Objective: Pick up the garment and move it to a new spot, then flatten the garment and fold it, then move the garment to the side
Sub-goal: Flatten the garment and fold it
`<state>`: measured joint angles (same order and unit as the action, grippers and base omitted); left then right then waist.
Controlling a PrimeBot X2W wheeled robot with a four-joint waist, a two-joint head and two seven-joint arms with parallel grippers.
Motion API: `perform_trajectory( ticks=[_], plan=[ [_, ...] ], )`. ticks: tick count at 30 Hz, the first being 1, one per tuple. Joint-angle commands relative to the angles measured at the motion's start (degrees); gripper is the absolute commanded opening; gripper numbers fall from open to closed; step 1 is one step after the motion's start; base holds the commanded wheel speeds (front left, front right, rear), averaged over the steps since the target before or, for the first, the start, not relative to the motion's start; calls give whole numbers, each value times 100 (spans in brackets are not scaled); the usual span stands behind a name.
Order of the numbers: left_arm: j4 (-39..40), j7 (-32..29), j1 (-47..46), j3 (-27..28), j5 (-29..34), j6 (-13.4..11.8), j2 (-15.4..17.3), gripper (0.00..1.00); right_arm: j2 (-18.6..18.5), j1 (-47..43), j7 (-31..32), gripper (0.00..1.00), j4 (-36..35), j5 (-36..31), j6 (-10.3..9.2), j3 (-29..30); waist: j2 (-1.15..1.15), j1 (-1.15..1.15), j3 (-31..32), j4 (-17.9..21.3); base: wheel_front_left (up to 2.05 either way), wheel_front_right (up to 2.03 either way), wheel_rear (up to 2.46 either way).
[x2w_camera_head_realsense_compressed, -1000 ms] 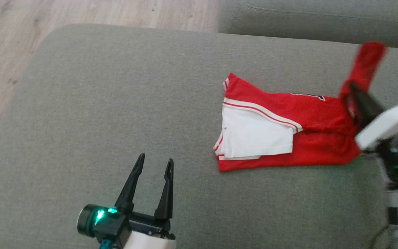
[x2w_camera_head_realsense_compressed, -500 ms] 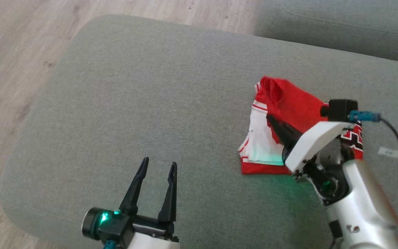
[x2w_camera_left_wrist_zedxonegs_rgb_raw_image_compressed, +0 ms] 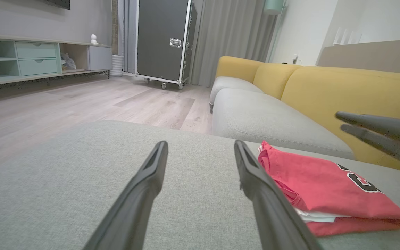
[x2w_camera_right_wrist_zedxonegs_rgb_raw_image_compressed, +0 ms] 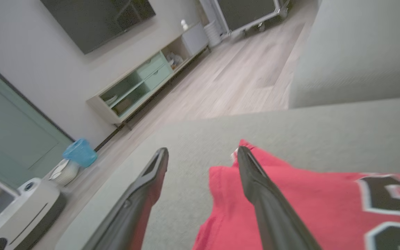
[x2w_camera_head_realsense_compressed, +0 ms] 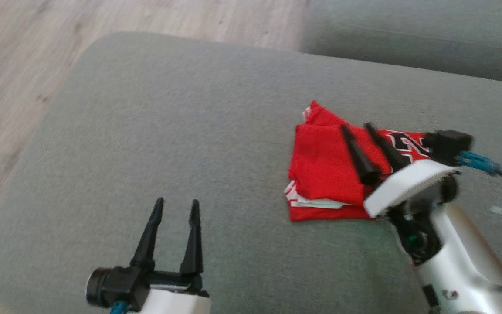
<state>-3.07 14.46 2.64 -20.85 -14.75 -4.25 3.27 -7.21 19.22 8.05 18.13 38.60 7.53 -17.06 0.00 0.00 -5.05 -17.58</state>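
Now: grey cushion (x2w_camera_head_realsense_compressed: 146, 131) spans the frame | folded red garment (x2w_camera_head_realsense_compressed: 325, 170) lies on it right of centre, white layers peeking at its lower-left edge | right gripper (x2w_camera_head_realsense_compressed: 355, 126) over the garment, fingers spread, grasping nothing | left gripper (x2w_camera_head_realsense_compressed: 177, 201) at lower left, fingers parted, empty, well apart from the garment

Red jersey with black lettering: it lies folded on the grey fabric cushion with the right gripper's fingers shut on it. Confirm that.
Not quite. The right gripper is open, not shut on the red jersey: the right wrist view shows its fingers spread apart with no cloth pinched. The jersey does lie folded on the grey fabric cushion.
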Motion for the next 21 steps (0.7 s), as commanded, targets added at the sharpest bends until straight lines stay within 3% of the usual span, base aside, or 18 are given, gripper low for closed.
perform_trajectory(
  ticks=[1,6,12,16,21],
  plan=[
    [194,53,3,304,-24,-65,-39,100,-160,-80,-454,100,-256,-66,-4,-69,0,0,250,296,0,0,0],
    [175,53,203,544,-9,-124,-39,100,-471,-482,-1280,100,-285,-82,-4,-25,0,0,534,623,0,0,0],
    [194,54,506,834,116,-142,-39,100,-869,-1151,-2212,100,-100,-547,-4,129,0,0,756,1006,0,0,0],
    [225,54,647,996,289,-122,-35,100,-864,-1645,-2298,100,-266,-1290,-4,360,0,0,836,1167,0,0,0],
    [220,54,845,1195,398,-29,-36,100,-453,-2267,-2302,100,-728,-2000,-4,747,0,0,913,1291,0,0,0]
  ],
)
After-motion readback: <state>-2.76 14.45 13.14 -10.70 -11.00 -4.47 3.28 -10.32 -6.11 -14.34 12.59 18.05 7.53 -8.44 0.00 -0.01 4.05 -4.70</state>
